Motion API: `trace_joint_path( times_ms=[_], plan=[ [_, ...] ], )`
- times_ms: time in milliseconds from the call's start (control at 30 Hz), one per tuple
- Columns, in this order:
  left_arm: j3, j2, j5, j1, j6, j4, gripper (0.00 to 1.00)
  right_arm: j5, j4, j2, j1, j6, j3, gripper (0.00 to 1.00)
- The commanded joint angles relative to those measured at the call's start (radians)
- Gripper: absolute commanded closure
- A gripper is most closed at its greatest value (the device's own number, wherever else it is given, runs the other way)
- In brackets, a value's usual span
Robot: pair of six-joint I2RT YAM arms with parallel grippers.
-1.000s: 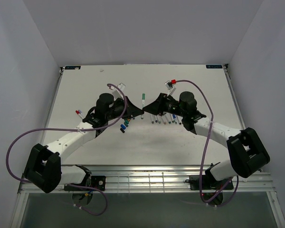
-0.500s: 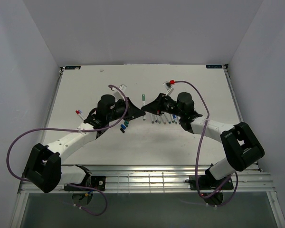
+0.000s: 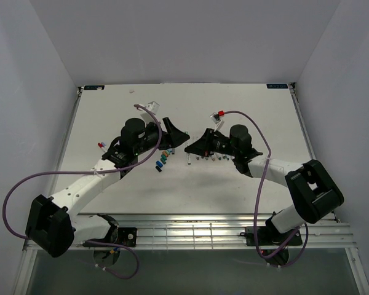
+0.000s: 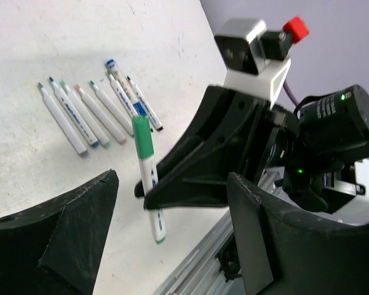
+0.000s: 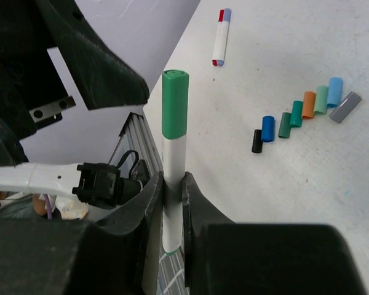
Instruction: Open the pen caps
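Observation:
My right gripper (image 5: 173,200) is shut on the white barrel of a pen (image 5: 173,163) held level, its green pen cap (image 5: 174,103) still on the far end. In the left wrist view the same pen (image 4: 149,184) is in the right gripper's black fingers (image 4: 190,178), in front of my left gripper (image 4: 172,236), whose jaws stand wide apart and empty. From above, the left gripper (image 3: 179,134) is just up and left of the right gripper (image 3: 189,149). Several loose pen caps (image 5: 301,114) lie in a row on the table.
A row of several uncapped white pens (image 4: 92,114) lies on the table (image 3: 246,110) under the right arm (image 3: 277,166). One pen with a red cap (image 5: 221,37) lies apart, left of the left arm. The metal rail (image 3: 190,230) runs along the table's near edge.
The left gripper let go of the green-capped pen, opened wide and drew back up and left. The right gripper shut on the pen's barrel and now carries it lower.

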Motion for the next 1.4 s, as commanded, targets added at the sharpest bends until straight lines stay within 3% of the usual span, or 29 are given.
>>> trace_joint_path(
  times_ms=[0, 500, 600, 800, 1000, 1100, 1300, 1333, 1367],
  plan=[
    [0.059, 0.003, -0.039, -0.001, 0.052, -0.042, 0.2, -0.073, 0.037, -0.048, 0.018, -0.021, -0.009, 0.92],
    [0.038, 0.037, 0.017, -0.001, 0.025, 0.004, 0.41, -0.116, 0.182, -0.026, 0.043, 0.078, -0.014, 0.92],
    [0.041, 0.038, 0.017, -0.001, 0.025, -0.001, 0.48, -0.12, 0.202, -0.016, 0.044, 0.094, -0.011, 0.92],
    [0.061, 0.054, 0.021, -0.001, 0.024, -0.021, 0.7, -0.112, 0.191, -0.009, 0.043, 0.081, -0.006, 0.92],
    [0.105, 0.081, -0.022, -0.001, 0.03, -0.108, 0.9, -0.046, -0.02, -0.037, 0.049, -0.044, 0.043, 0.92],
    [0.154, 0.107, -0.09, -0.001, 0.019, -0.194, 1.0, 0.076, -0.266, -0.071, 0.072, -0.205, 0.107, 0.92],
    [0.205, 0.123, -0.261, -0.001, -0.048, -0.298, 1.0, 0.378, -0.61, -0.086, 0.141, -0.411, 0.219, 0.92],
    [0.216, 0.129, -0.279, -0.002, -0.063, -0.318, 1.0, 0.456, -0.672, -0.079, 0.162, -0.443, 0.279, 0.92],
    [0.227, 0.133, -0.348, -0.002, -0.079, -0.359, 1.0, 0.629, -0.724, -0.069, 0.188, -0.504, 0.311, 0.92]
  ],
)
